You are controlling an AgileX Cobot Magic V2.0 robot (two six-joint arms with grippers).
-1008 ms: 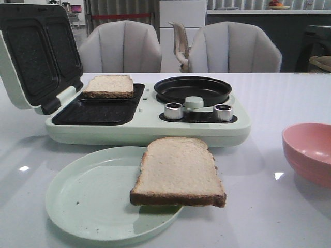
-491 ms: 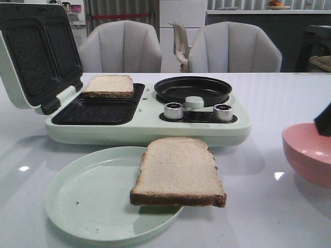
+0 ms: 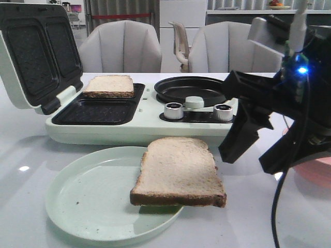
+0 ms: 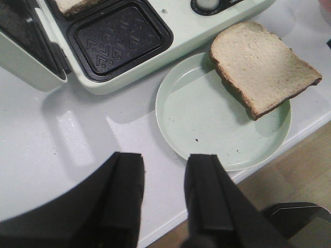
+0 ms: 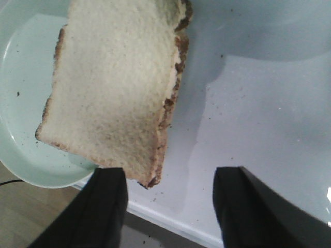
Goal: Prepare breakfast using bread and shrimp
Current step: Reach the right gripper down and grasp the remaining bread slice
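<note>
One slice of bread lies on the pale green plate, hanging over its right rim. A second slice rests in the far well of the open sandwich maker. My right gripper hovers open just right of the plate slice. In the right wrist view the right gripper has the slice's corner beside one finger, with no contact visible. My left gripper is open over the table's near edge, beside the plate. No shrimp is in view.
A pink bowl sits at the right, mostly hidden behind my right arm. The maker's lid stands open at the left. A black pan, a pale green knob and two metal dials are on the maker. Chairs stand behind the table.
My right arm has swung in from the right edge and now stands in front of the pink bowl, close to the plate slice. Bread, plate and maker have not moved.
</note>
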